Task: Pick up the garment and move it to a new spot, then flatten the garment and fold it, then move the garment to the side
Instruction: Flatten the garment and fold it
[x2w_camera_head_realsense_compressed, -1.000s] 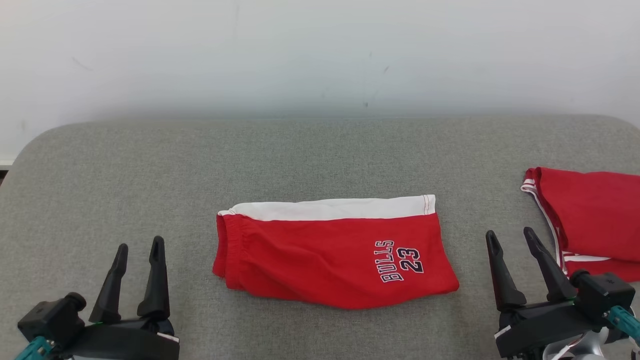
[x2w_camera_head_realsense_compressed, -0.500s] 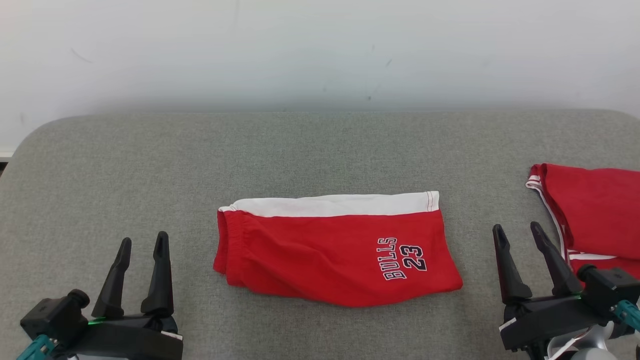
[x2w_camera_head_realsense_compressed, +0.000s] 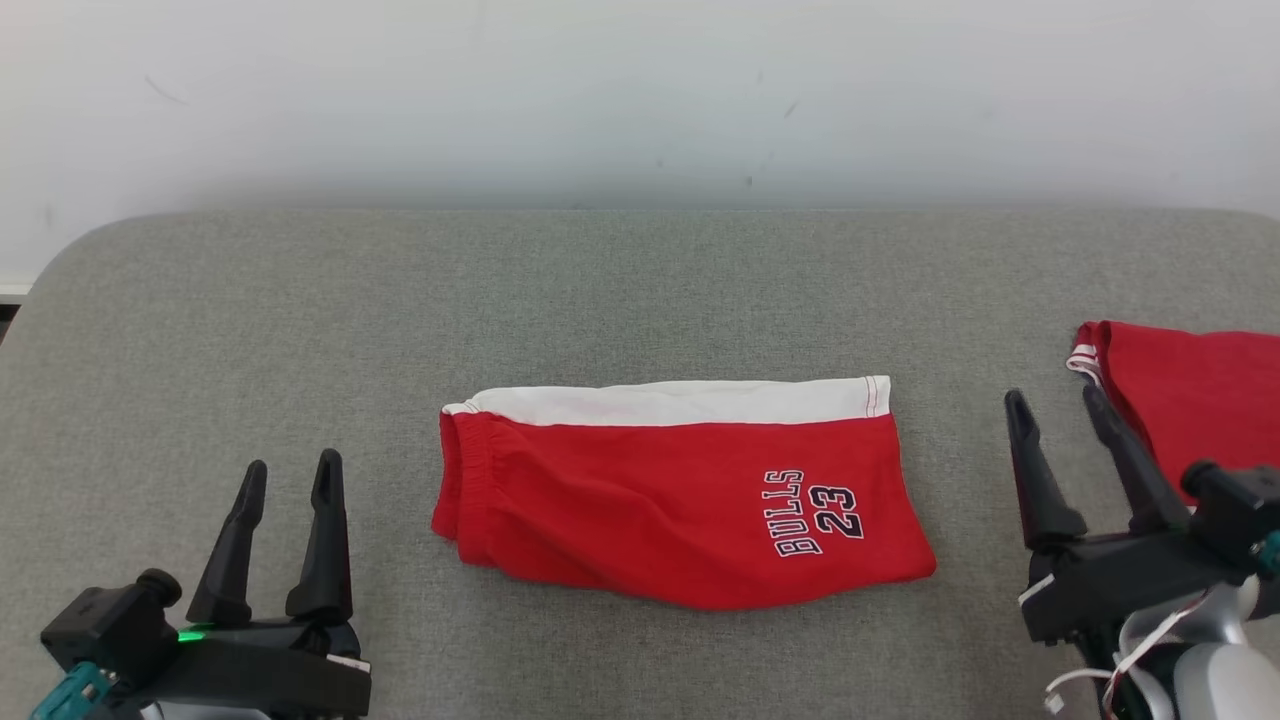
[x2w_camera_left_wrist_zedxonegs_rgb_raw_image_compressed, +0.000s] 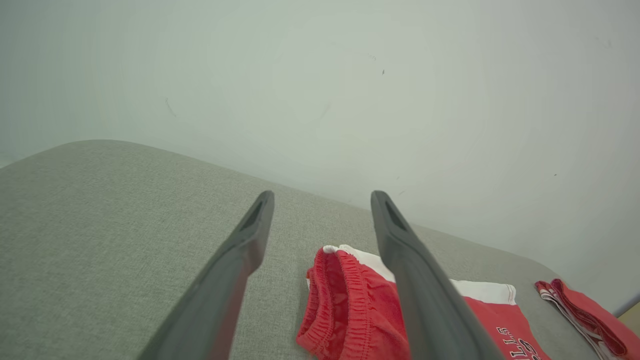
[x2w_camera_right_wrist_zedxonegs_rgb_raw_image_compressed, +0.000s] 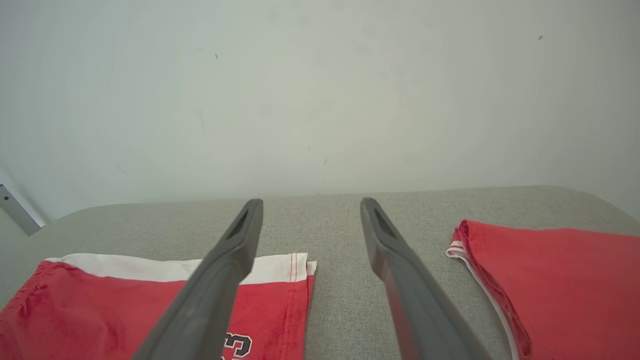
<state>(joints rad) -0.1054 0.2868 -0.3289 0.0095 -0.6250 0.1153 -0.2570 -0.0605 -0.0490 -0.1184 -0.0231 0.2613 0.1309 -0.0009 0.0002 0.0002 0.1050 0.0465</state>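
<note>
Shorts (x2w_camera_head_realsense_compressed: 680, 500), red with white along the far edge, lay flat and doubled over at the middle of the grey padded surface (x2w_camera_head_realsense_compressed: 640, 290), gathered waistband (x2w_camera_head_realsense_compressed: 462, 480) to the robot's left, printed hem (x2w_camera_head_realsense_compressed: 905, 500) to its right. Cloth looked light, soft and limp; judged likely to sag and fall open if lifted by one point. Best hold probably at both ends together: the thick elastic waistband on one side, the hem on the other, pinching through all layers. Left gripper (x2w_camera_head_realsense_compressed: 291, 463) sat low at the near edge, well apart from the waistband, fingers parted and pointing away from the robot, holding nothing. Right gripper (x2w_camera_head_realsense_compressed: 1053, 395) sat between the shorts and a second red garment (x2w_camera_head_realsense_compressed: 1190, 400), touching neither, fingers spread, leaning slightly left, empty.
</note>
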